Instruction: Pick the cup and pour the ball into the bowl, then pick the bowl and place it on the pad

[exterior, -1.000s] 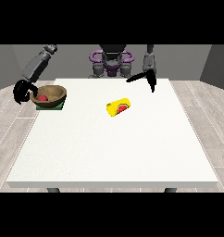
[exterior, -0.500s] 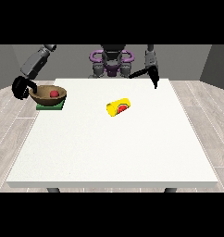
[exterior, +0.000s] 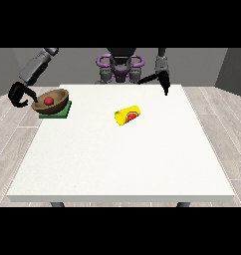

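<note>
A brown bowl (exterior: 60,101) rests on the green pad (exterior: 64,111) at the table's far left, tipped a little, with the red ball (exterior: 48,100) inside it. The yellow cup (exterior: 124,115) lies on its side near the table's middle, its mouth turned to the left. The hand at the view's left (exterior: 16,94) hangs just left of the bowl, past the table's edge, fingers and thumb spread in a relaxed arc and holding nothing. The hand at the view's right (exterior: 164,81) hovers over the far edge, fingers straight and pointing down, well behind the cup.
The white table (exterior: 122,164) stretches wide toward the camera. The robot's torso with purple rings (exterior: 120,63) stands behind the far edge.
The hand at the view's left has let go of the bowl and drawn back leftward. The hand at the view's right has stayed above the far edge. The bowl has tipped and the ball has rolled inside it; the cup stays put.
</note>
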